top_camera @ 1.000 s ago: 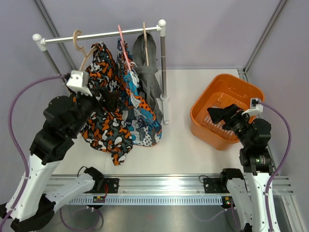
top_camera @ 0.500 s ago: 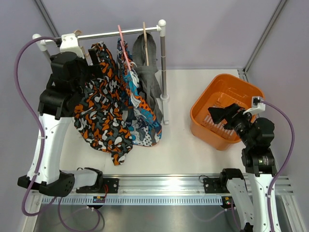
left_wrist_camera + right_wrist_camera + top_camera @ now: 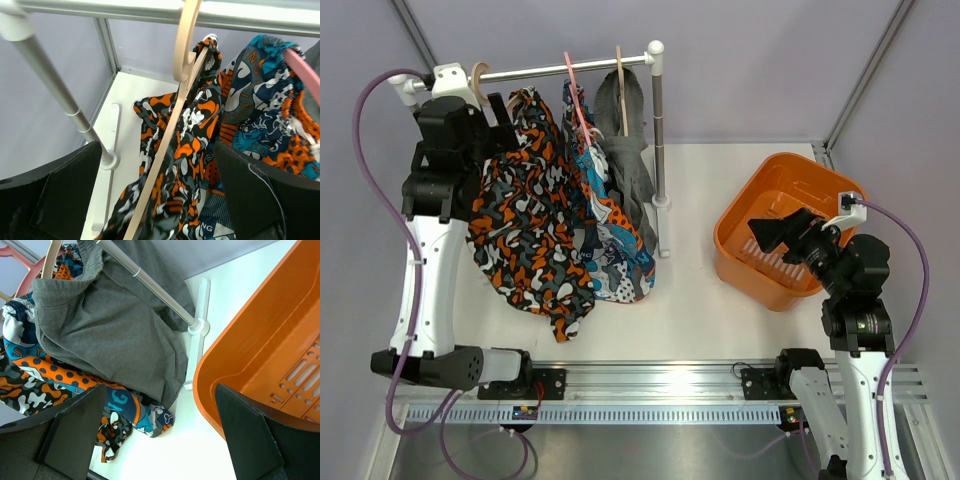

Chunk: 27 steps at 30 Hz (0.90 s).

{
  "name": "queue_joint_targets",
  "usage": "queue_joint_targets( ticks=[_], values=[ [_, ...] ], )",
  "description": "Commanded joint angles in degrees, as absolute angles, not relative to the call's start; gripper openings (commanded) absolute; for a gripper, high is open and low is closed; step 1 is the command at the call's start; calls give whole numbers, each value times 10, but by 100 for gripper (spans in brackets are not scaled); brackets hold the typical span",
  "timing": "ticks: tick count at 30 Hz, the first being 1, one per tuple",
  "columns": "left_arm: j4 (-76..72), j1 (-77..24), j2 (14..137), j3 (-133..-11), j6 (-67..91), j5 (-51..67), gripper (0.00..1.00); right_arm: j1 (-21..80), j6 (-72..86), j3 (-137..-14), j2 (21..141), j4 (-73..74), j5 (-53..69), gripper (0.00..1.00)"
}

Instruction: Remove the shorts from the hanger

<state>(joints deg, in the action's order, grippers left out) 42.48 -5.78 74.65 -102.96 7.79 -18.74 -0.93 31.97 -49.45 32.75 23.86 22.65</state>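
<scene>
L tool point(image 3: 160, 187) spread wide, empty, facing pale wooden hanger point(image 3: 167, 145) w/ orange-black-white camo cloth shorts point(image 3: 525, 240) on silver rail point(image 3: 560, 68). Blue-orange patterned shorts point(image 3: 610, 235) and plain dark grey shorts point(image 3: 630, 150) crowd alongside. R tool point(image 3: 775, 233) spread, empty, above orange plastic basket point(image 3: 760, 190) on white worktop point(image 3: 690, 290).

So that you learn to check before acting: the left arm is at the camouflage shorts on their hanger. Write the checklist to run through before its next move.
1. Left gripper open: ok.
2. Wooden hanger lined up between its fingers: ok in the wrist view; depth cannot tell.
3. Camouflage shorts on the hanger, not yet off: ok.
4. Blue patterned shorts clear of them: not ok, they touch.
5. Right gripper open, holding nothing: ok.
6. Orange basket free to receive: ok, it is empty.
</scene>
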Motion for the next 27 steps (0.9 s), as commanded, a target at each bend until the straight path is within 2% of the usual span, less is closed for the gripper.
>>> queue_joint_targets(
  ticks=[1, 15, 27],
  values=[
    [379, -52, 771, -1023, 74, -164, 98, -12, 323, -496, 326, 214, 245, 100],
    [299, -52, 822, -1001, 80, -135, 86, -12, 302, -473, 331, 204, 229, 99],
    [292, -52, 844, -1005, 75, -134, 61, -12, 301, -461, 344, 194, 229, 99]
  ],
)
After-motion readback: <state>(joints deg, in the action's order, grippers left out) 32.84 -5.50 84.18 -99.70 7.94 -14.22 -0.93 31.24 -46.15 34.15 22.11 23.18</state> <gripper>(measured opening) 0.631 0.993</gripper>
